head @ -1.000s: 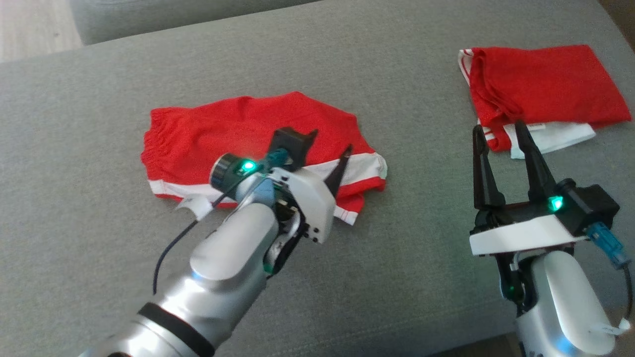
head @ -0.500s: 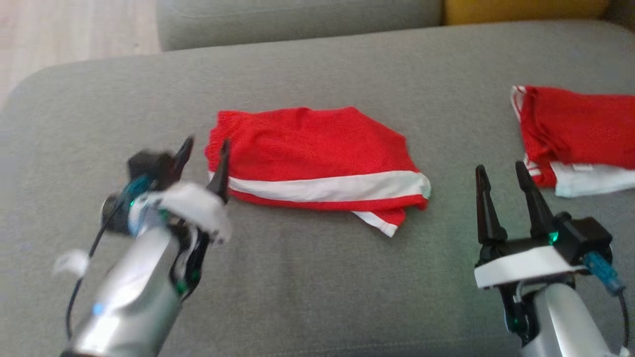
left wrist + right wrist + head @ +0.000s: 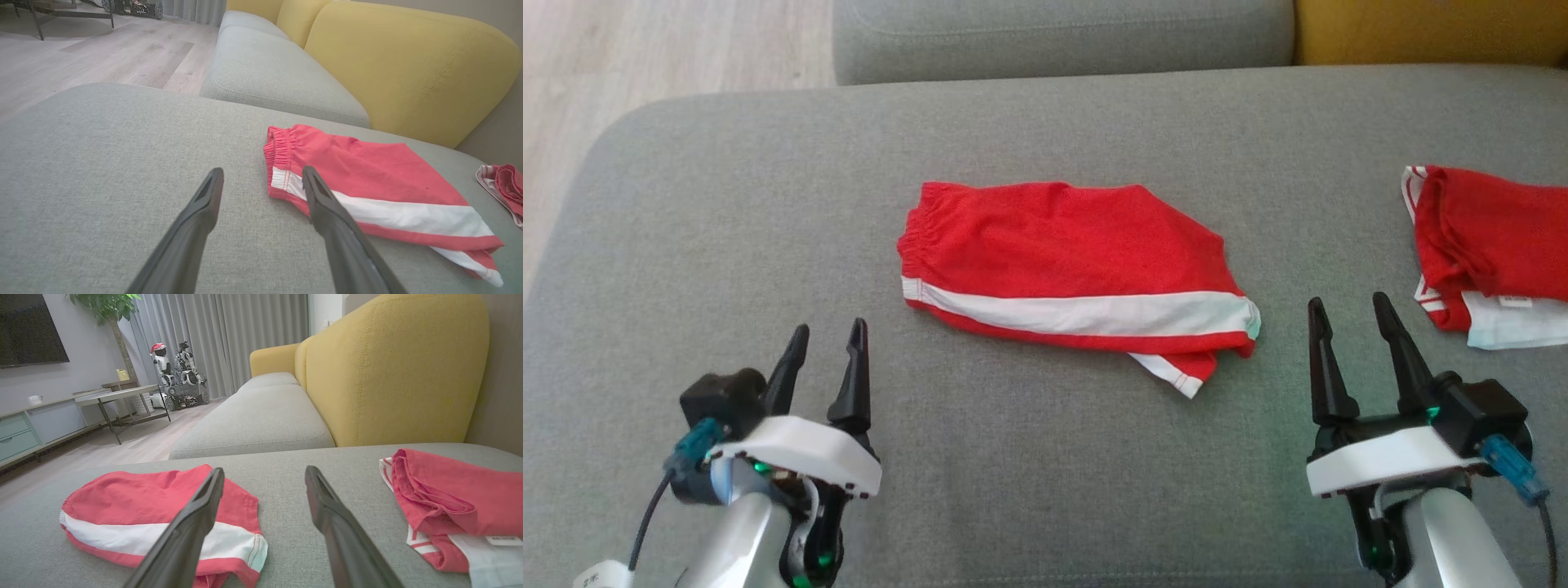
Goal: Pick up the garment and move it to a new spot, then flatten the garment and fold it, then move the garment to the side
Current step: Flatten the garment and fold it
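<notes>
The garment (image 3: 1070, 273), red shorts with a white stripe, lies folded flat on the middle of the grey cushion (image 3: 1045, 122); it also appears in the left wrist view (image 3: 367, 179) and the right wrist view (image 3: 147, 514). My left gripper (image 3: 822, 336) stands open at the lower left, well clear of the garment's waistband end, with nothing between its fingers. My right gripper (image 3: 1347, 306) is open at the lower right, just right of the garment's hem, holding nothing.
A second folded red and white garment (image 3: 1494, 245) lies at the cushion's right edge. A further grey seat (image 3: 1062, 37) and a yellow backrest (image 3: 1429, 28) border the far side. Wooden floor (image 3: 645, 49) lies beyond the rounded left corner.
My left gripper has drawn back off the garment to the lower left. The head camera has turned, so the whole scene has shifted right in the picture. The right gripper has shifted slightly away from the second garment.
</notes>
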